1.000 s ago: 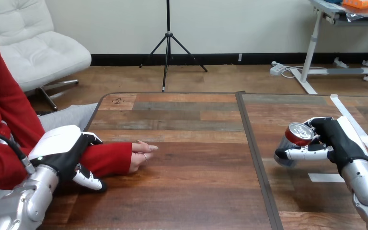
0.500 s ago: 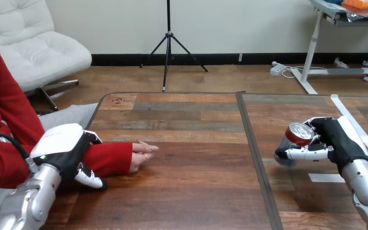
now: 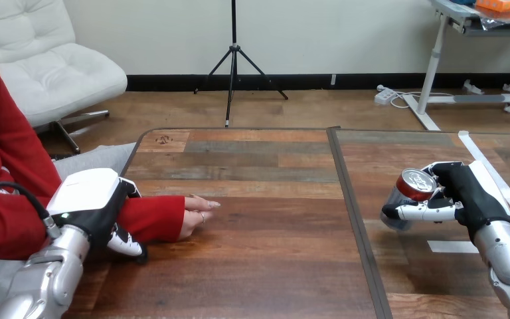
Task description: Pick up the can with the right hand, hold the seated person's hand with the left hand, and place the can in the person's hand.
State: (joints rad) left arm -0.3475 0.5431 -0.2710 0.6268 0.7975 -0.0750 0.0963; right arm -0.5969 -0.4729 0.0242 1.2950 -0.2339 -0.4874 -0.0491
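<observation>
The plank-patterned wooden table (image 3: 265, 266) spans the lower frame. At its right side the silver aluminium can with a red top (image 3: 408, 189) sits tilted, seemingly lifted, with the right hand (image 3: 461, 193) curled round it, so the pickup looks done. At lower left the left hand (image 3: 93, 199) clasps the red-sleeved forearm (image 3: 149, 216) behind the person's hand (image 3: 198, 212), which rests on the wood, well apart from the can — delivery remains.

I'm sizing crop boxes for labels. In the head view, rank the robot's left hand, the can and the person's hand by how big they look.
1. left hand: clearly largest, though near the camera.
2. can: partly covered by the right hand.
3. person's hand: slightly smaller than the can, close enough to be unsure.
</observation>
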